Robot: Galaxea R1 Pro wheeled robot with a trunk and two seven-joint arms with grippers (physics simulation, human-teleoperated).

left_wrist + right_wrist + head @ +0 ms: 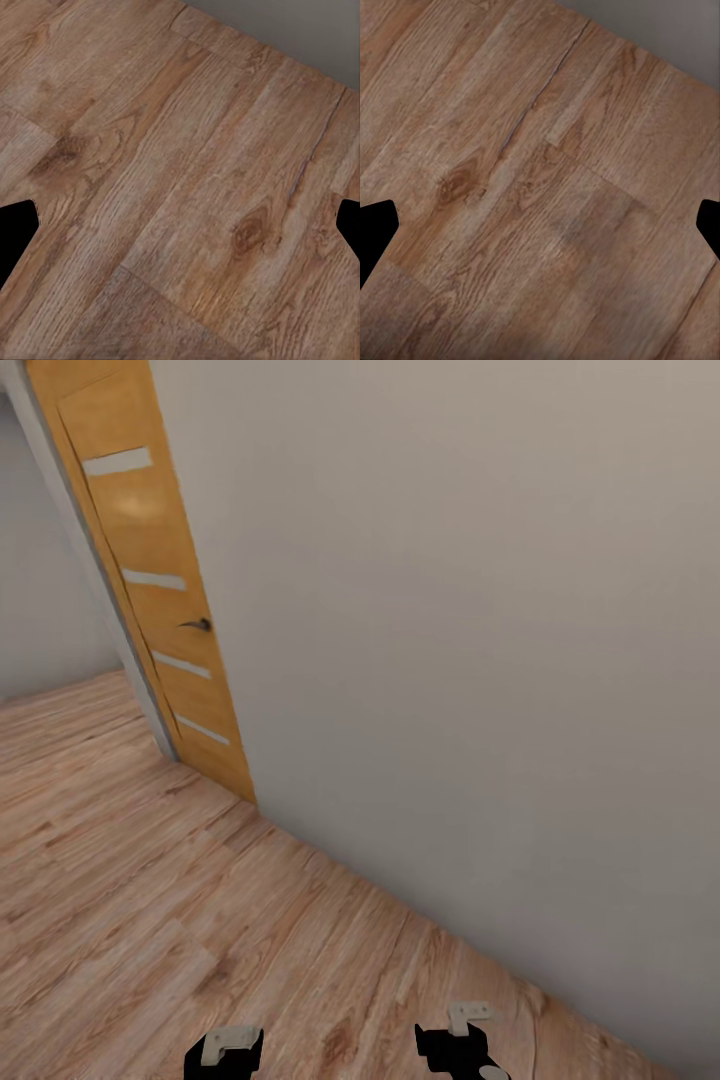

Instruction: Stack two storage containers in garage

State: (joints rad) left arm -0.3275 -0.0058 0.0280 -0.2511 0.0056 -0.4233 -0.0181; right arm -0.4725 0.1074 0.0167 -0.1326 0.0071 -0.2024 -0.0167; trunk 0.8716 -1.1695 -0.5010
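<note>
The two storage containers are out of view. I face a plain pale wall (470,640) over a light wood-plank floor (150,920). At the bottom of the head view, my left gripper (225,1052) and my right gripper (462,1045) hang low above the planks. In the left wrist view the dark fingertips (15,232) sit far apart at the picture's edges, with bare planks between them. The right wrist view has the same wide gap between its fingertips (375,236). Both grippers are open and hold nothing.
An orange-brown wooden door (160,590) with pale stripes and a dark handle (198,624) stands at the left, folded back beside a doorway (50,610). The wall runs diagonally from the door towards the lower right, close ahead of me. Wood floor stretches to the left.
</note>
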